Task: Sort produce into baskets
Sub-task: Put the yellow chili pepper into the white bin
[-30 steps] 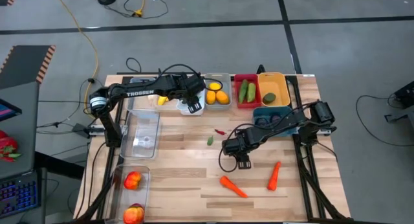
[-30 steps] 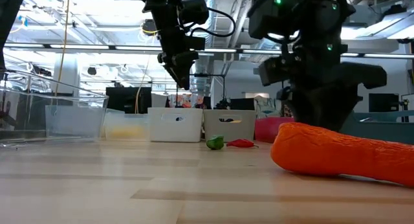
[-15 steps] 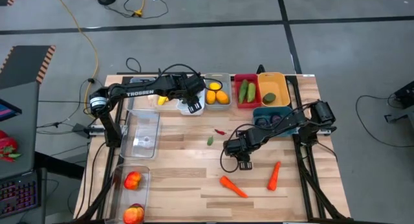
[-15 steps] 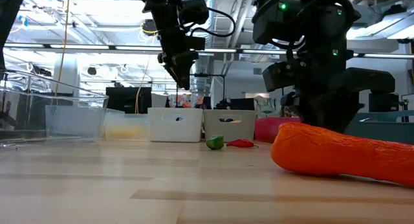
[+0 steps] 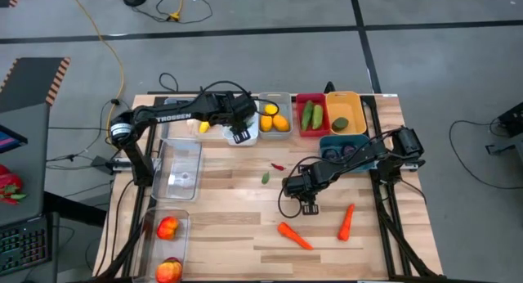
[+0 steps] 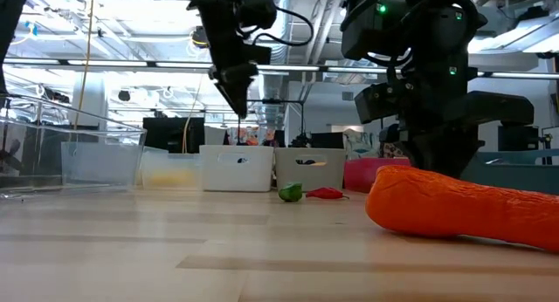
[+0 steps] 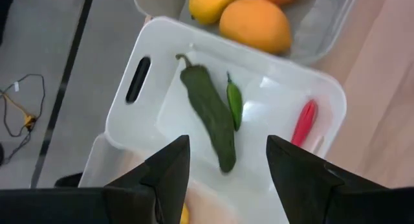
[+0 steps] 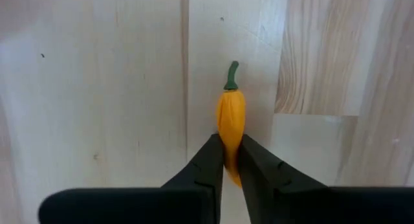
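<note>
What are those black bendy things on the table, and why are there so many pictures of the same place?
They are two robot arms sorting toy fruit and vegetables into little baskets. Four cameras look at once: one from above, one level with the wooden table, and one on each arm's wrist.

From above, the left gripper hovers over a white basket. Its wrist camera shows its fingers open, with a dark green pepper, a small green chili and a red chili lying in that basket.

The right gripper is in the middle of the table. Its wrist camera shows its fingers pinching a tiny orange chili that lies on the wood.

Two carrots still lie on the table, plus another green chili and another red one.
</note>
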Controlling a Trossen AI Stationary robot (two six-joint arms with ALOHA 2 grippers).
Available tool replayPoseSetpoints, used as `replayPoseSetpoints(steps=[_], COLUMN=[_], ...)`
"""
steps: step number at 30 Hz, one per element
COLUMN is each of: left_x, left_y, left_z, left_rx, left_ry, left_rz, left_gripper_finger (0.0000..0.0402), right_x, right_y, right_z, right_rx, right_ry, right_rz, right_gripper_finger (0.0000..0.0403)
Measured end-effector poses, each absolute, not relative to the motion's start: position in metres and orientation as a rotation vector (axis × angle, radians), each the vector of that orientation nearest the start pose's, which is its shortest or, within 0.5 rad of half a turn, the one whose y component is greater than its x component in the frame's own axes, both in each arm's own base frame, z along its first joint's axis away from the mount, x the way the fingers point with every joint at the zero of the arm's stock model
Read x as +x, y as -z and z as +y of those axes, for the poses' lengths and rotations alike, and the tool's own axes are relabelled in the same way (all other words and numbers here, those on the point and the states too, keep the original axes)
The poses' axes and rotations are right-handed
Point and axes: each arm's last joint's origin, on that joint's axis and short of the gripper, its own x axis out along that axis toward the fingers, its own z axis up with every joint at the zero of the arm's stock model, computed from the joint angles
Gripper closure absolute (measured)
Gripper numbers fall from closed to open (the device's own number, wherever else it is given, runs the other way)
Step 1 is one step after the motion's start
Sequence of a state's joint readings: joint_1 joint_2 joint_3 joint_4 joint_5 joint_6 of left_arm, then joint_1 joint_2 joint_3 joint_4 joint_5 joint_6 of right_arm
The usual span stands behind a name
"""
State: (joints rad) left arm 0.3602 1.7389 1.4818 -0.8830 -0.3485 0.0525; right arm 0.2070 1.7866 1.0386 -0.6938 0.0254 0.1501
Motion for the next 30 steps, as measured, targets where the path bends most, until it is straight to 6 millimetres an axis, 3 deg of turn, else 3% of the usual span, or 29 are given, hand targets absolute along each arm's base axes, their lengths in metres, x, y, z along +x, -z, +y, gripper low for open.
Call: replayPoseSetpoints(steps=[7,15,22,30], left_x=[0.302,0.261,0.225,0.202], left_y=[-0.298,-0.344,-0.38,-0.396], left_z=[0.124,0.102,0.076,0.045], left_rx=[0.036,0.029,-0.058,-0.116], left_ry=[-0.595,-0.602,-0.628,-0.581], left_rz=[1.231,1.136,0.968,0.887], left_gripper_finger=[0.0209,0.0209,0.0209,0.0209], right_x=[0.308,0.334,0.365,0.393], right_y=[-0.147,-0.176,-0.205,-0.228], right_z=[0.064,0.057,0.034,-0.006], right_rx=[-0.044,-0.004,-0.02,-0.088], right_ry=[-0.041,-0.027,-0.032,0.009], right_rz=[1.418,1.292,1.057,0.709], right_gripper_finger=[0.0332,0.0332,0.0332,0.0332])
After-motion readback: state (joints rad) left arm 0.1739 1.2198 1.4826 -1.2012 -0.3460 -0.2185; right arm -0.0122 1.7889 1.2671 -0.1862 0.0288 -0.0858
